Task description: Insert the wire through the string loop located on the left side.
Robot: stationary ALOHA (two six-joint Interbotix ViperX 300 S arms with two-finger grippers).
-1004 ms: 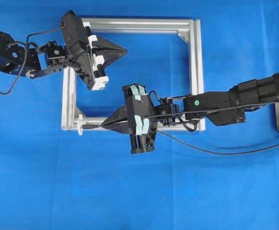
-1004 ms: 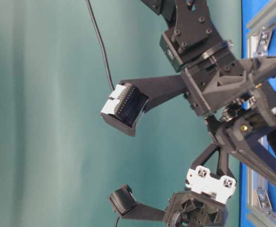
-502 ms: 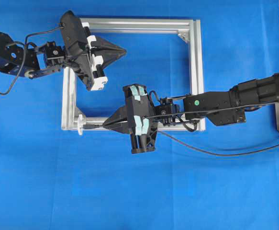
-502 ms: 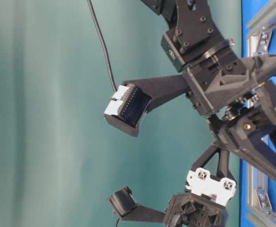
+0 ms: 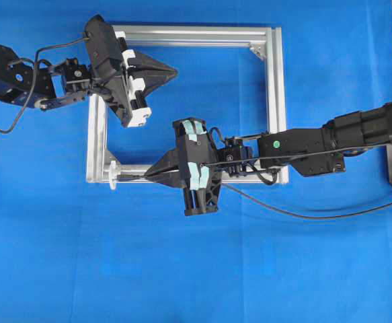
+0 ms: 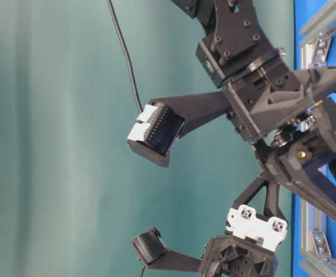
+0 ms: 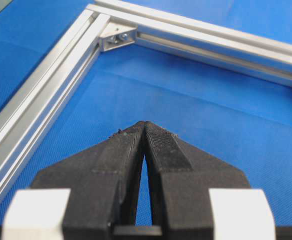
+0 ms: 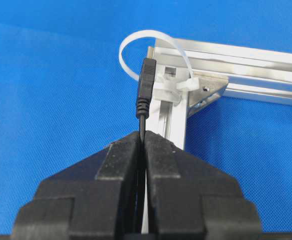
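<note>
On my right wrist camera the right end effector (image 8: 141,136) is clamped tight on the wire (image 8: 142,122), just behind its dark plug (image 8: 146,85). The plug points up toward the string loop (image 8: 153,50), a whitish translucent ring fixed at the corner of the aluminium frame (image 8: 246,70). The plug tip overlaps the loop's span in this view, but I cannot tell whether it has entered the ring.

From overhead, the right end effector (image 5: 147,175) sits over the frame's lower left rail, with the loop (image 5: 111,176) near its tip at that corner. The wire (image 5: 303,214) trails off to the right across the blue tabletop (image 5: 182,269).

The left end effector (image 7: 144,125) is fully closed with nothing between its fingers, hovering above the tabletop inside the frame's upper left area (image 5: 174,70).
</note>
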